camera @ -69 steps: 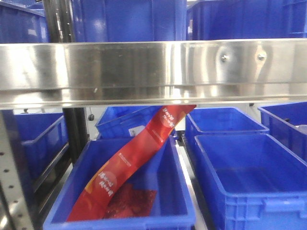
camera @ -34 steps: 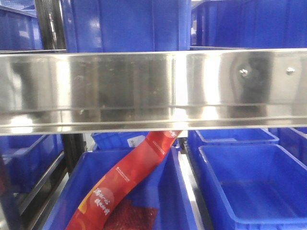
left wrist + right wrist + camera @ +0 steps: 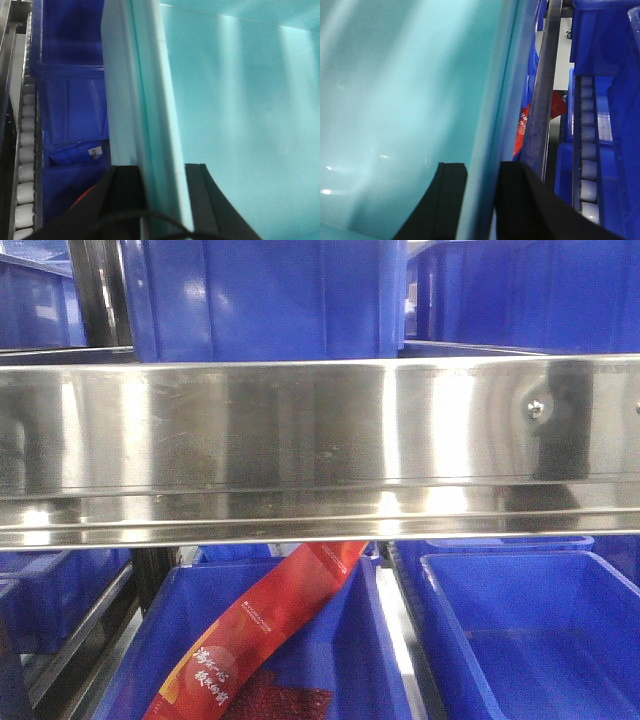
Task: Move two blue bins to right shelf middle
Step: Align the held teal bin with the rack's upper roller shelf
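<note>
A pale light-blue bin (image 3: 240, 100) fills both wrist views and is out of the front view. I cannot tell whether it is a single bin or two stacked. My left gripper (image 3: 165, 172) is shut on its side wall, one black finger (image 3: 127, 187) outside and one inside. My right gripper (image 3: 481, 175) is shut on the opposite wall of the bin (image 3: 395, 100) in the same way. The right shelf middle (image 3: 300, 440) crosses the front view as a broad shiny steel rail with a bolt head (image 3: 535, 407) at the right.
Royal-blue bins (image 3: 260, 300) stand on the tier above the rail. Below it are an open royal-blue bin (image 3: 520, 630) and another holding a red packet (image 3: 260, 630). Roller tracks (image 3: 24, 165) (image 3: 587, 165) and a steel rail (image 3: 542, 110) run beside the held bin.
In the front view the steel rail has sunk lower and grown larger, and its bolt heads have slid right. Less of the lower bins shows.
</note>
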Controlling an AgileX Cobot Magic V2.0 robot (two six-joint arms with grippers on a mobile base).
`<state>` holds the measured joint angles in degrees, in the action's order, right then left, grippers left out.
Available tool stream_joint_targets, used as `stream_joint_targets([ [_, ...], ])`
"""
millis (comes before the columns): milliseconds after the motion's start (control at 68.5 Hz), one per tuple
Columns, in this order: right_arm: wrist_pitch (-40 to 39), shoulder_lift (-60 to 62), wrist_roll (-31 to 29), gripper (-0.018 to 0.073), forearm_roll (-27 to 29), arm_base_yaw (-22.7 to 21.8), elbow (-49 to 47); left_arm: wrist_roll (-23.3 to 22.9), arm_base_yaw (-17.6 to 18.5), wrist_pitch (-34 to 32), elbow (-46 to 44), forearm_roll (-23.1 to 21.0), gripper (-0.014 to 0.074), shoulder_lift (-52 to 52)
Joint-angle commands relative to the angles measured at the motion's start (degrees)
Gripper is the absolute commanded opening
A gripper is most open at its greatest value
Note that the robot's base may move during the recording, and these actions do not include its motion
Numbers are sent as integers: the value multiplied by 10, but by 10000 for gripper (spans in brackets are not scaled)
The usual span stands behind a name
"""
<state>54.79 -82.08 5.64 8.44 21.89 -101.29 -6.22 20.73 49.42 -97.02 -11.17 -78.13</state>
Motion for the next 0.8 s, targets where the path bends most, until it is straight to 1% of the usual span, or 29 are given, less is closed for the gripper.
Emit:
stream_joint_targets([
  [0,-47,6,-8,-154,39,5,-9,6,6,-55,-9,-51,-111,8],
  [788,-47,6,-8,-154,39,5,-9,6,6,-61,-9,-51,-111,8],
])
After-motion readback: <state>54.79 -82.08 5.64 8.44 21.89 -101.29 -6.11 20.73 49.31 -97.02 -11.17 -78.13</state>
